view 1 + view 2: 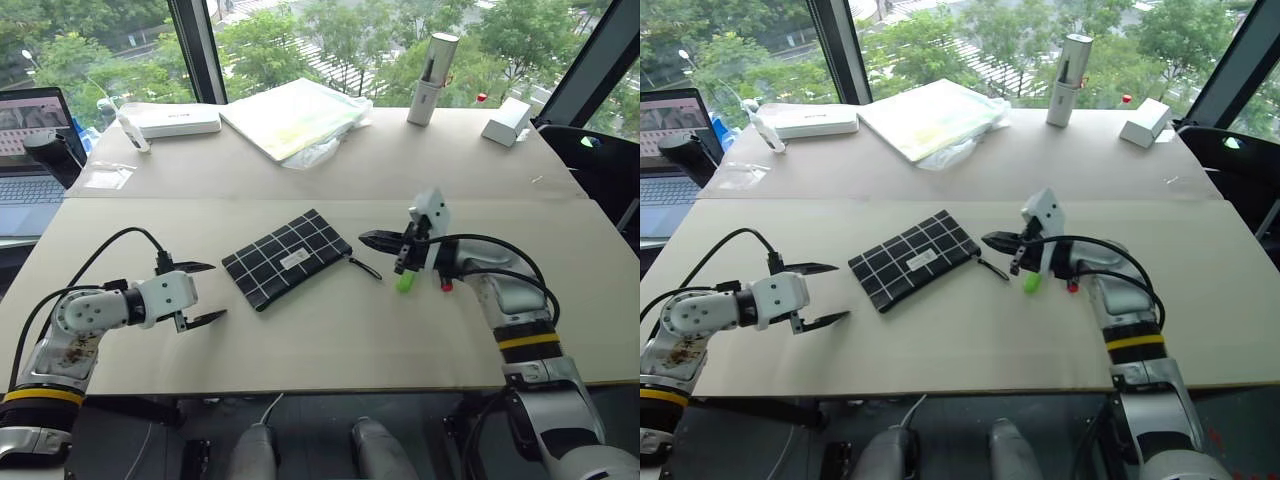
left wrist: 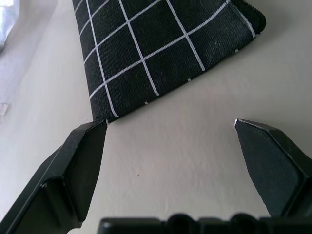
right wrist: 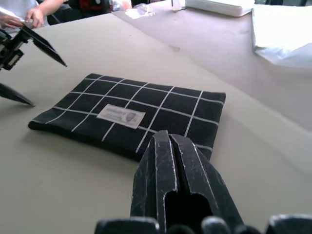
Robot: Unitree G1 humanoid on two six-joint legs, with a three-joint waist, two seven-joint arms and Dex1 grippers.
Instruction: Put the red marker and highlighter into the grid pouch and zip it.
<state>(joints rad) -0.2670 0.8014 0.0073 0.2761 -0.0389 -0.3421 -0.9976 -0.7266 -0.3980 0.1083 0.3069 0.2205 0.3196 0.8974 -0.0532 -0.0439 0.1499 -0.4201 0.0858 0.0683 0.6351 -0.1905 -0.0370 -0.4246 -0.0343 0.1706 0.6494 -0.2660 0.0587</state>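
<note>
R gripper [image 1: 368, 238], fingers together, hovers at 3 o'clock of grid pouch [image 1: 287, 258], hiding most of highlighter [image 1: 405, 283] & red marker [image 1: 446, 285]; L gripper [image 1: 203, 293] fingers apart at pouch's 9.

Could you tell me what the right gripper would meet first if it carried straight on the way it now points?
Most likely the grid pouch: the shut right gripper points at the pouch's near edge, by the zipper end. Its height over the table is unclear, so it might pass just above.

Far edge clutter on beige table [image 1: 330, 340]

Upper left: open laptop [image 1: 30, 150], white box [image 1: 175, 121]. Upper centre: plastic-wrapped pad [image 1: 292, 116]. Upper right: upright white cylinder [image 1: 433, 78], small white box [image 1: 507, 120].
</note>
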